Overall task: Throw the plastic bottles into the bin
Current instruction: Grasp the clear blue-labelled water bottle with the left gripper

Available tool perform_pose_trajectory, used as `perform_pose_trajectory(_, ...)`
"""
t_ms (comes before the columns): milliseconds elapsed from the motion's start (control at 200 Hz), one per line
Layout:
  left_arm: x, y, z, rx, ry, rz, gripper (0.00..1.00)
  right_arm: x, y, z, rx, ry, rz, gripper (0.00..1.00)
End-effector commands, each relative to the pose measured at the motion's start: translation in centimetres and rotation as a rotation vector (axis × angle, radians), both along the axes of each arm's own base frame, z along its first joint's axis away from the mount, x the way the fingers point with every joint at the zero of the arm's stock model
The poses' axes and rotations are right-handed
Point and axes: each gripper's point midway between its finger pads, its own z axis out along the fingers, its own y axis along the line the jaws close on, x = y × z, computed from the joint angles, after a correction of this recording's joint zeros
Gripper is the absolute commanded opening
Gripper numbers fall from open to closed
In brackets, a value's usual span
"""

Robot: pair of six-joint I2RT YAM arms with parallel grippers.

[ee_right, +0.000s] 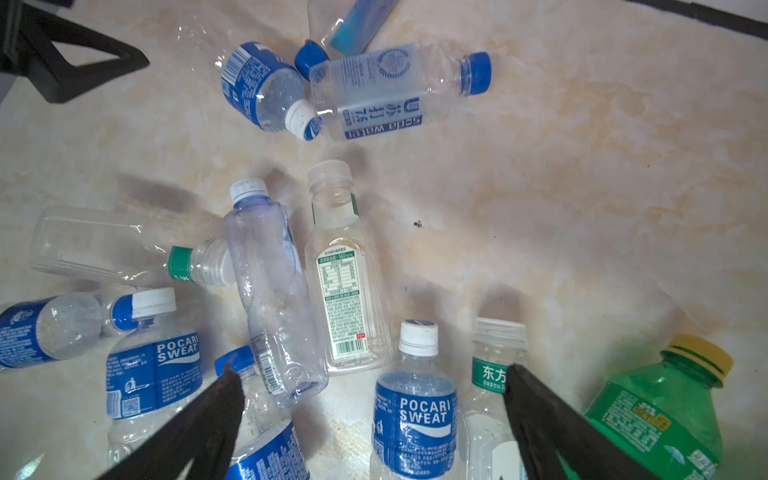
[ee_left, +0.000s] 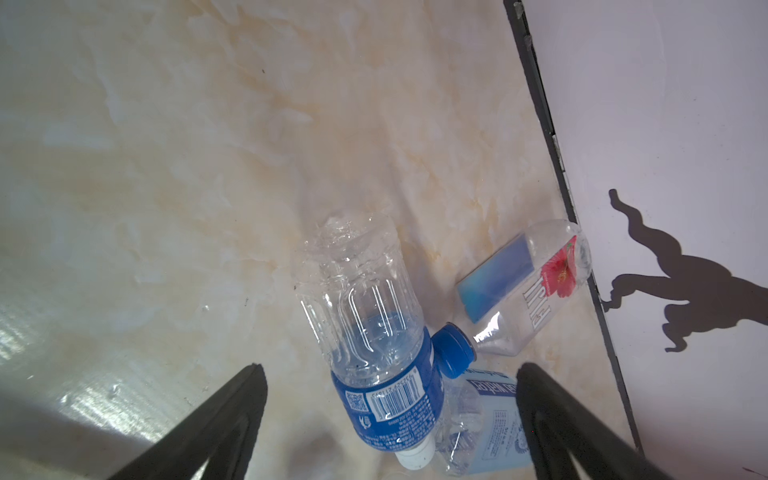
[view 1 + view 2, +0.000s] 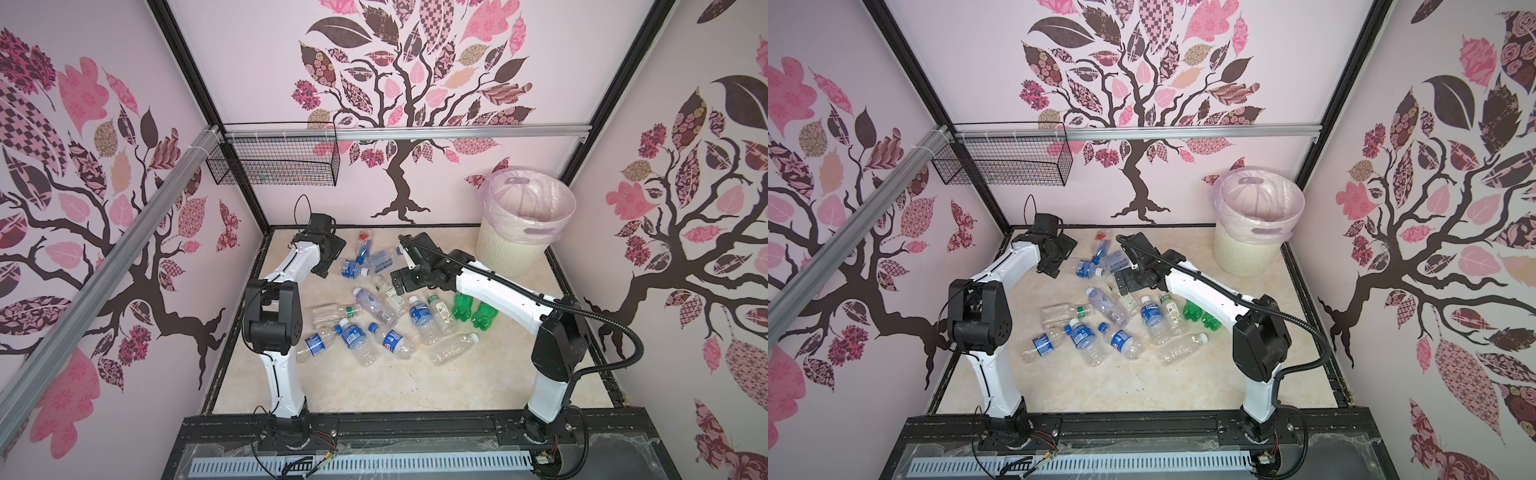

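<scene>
Several plastic bottles (image 3: 419,313) lie scattered across the middle of the marble-look floor in both top views, two green ones (image 3: 463,305) among them. The bin (image 3: 511,253) stands at the back right corner, its pale bag (image 3: 1258,195) folded over the rim. My left gripper (image 3: 332,259) hangs open at the back left. In the left wrist view it (image 2: 390,368) straddles a blue-labelled bottle (image 2: 374,332) without touching it. My right gripper (image 3: 401,264) is open over the pile. A Pocari Sweat bottle (image 1: 415,407) lies between its spread fingers (image 1: 540,415), untouched.
A black wire mesh basket (image 3: 278,162) hangs from the aluminium rail at the back left. A black frame (image 3: 577,291) borders the floor, with patterned walls close on three sides. A flower-labelled bottle (image 2: 532,291) lies against the back edge. Bare floor (image 3: 374,386) runs along the front.
</scene>
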Motion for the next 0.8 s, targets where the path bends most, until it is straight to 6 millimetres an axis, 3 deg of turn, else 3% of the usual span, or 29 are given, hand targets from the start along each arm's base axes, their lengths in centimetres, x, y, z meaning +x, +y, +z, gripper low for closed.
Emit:
perform_pose_trajectory(0, 0.6, -0.1, 0.3, -0.034, -0.034, 0.012, 0.97, -0.6, 0.0, 4.6, 0.088, -0.064, 0.007, 1.0)
perform_pose_trajectory(250, 0.3, -1.0, -2.0, -0.089, 0.042, 0.033, 0.97, -0.9, -0.3, 4.3, 0.086, -0.077, 0.009, 1.0)
perform_pose_trajectory(370, -1.1, -1.1, -3.4, -0.093, 0.106, 0.06, 0.97, -0.6, -0.1, 3.4, 0.075, -0.058, 0.006, 1.0)
perform_pose_trajectory(555, 0.2, -0.7, -3.4, -0.072, 0.082, 0.077, 0.93, -0.7, 1.3, 3.4, 0.128, -0.007, 0.023, 1.0)
perform_pose_trajectory(795, 0.8, -0.8, -5.4, -0.083, 0.121, 0.091, 0.87, 0.1, 2.0, 2.7, 0.166, 0.045, 0.013, 1.0)
